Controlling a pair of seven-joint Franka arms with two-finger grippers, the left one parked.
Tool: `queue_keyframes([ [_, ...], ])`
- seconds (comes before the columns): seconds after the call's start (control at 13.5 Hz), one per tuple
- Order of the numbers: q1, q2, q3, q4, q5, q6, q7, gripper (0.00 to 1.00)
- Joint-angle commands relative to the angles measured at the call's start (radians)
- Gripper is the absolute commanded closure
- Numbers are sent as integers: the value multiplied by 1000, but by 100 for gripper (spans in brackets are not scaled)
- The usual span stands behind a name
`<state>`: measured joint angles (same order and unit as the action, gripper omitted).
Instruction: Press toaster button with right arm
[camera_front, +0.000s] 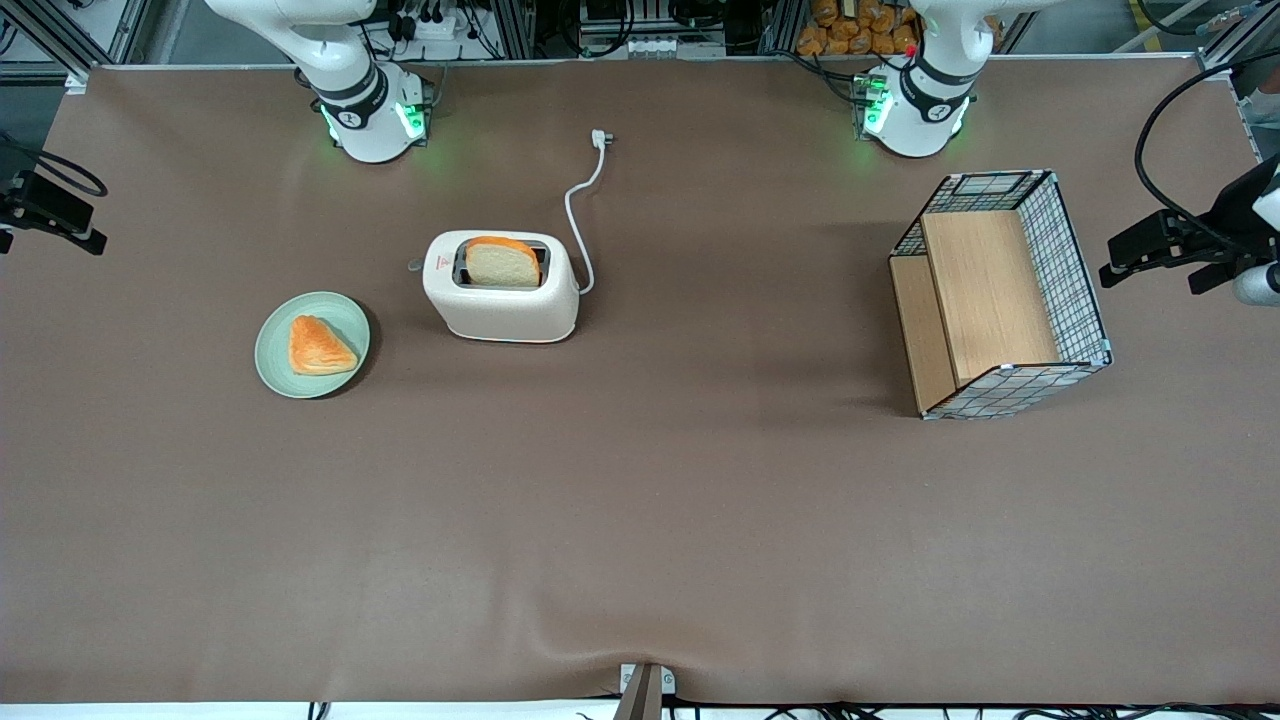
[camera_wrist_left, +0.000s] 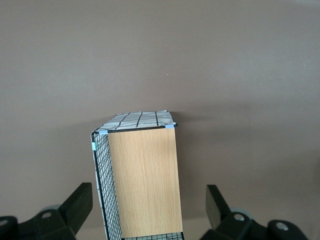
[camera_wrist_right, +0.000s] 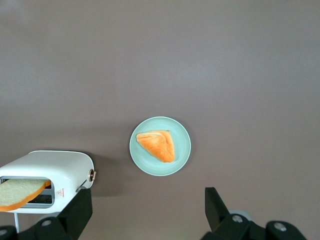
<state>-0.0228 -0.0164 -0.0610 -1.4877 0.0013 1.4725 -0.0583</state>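
The cream-white toaster (camera_front: 500, 305) (camera_wrist_right: 50, 165) stands on the brown table with a bread slice (camera_front: 502, 262) (camera_wrist_right: 20, 192) upright in its top slot. The toaster button (camera_front: 414, 265) (camera_wrist_right: 92, 175), a small grey knob, sticks out of the narrow end face that looks toward the plate. My right arm's gripper (camera_front: 55, 212) (camera_wrist_right: 147, 205) hangs well above the table at the working arm's end, far sideways from the toaster. It is open, its black fingers (camera_wrist_right: 77, 210) wide apart with only bare table between them. Nothing touches the button.
A pale green plate (camera_front: 270, 340) (camera_wrist_right: 182, 135) with an orange pastry (camera_front: 320, 346) (camera_wrist_right: 157, 145) lies beside the button end. The toaster's white cord (camera_front: 580, 210) runs away from the front camera. A wire-mesh wooden basket (camera_front: 1075, 280) (camera_wrist_left: 102, 170) lies toward the parked arm's end.
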Motion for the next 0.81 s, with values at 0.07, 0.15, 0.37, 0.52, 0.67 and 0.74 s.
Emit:
queue_keyframes([
  [0.07, 0, 6, -3, 14, 6, -4, -11, 0],
  [0.15, -3, 6, -3, 14, 12, -4, -11, 0],
  [0.37, 4, 13, -3, 7, 14, -14, -9, 0],
  [0.52, 7, 32, -2, -3, 14, -20, -9, 0],
  [0.67, 12, 52, -2, -8, 14, -46, -11, 0],
  [0.74, 17, 52, 0, -28, 22, -53, -12, 0],
])
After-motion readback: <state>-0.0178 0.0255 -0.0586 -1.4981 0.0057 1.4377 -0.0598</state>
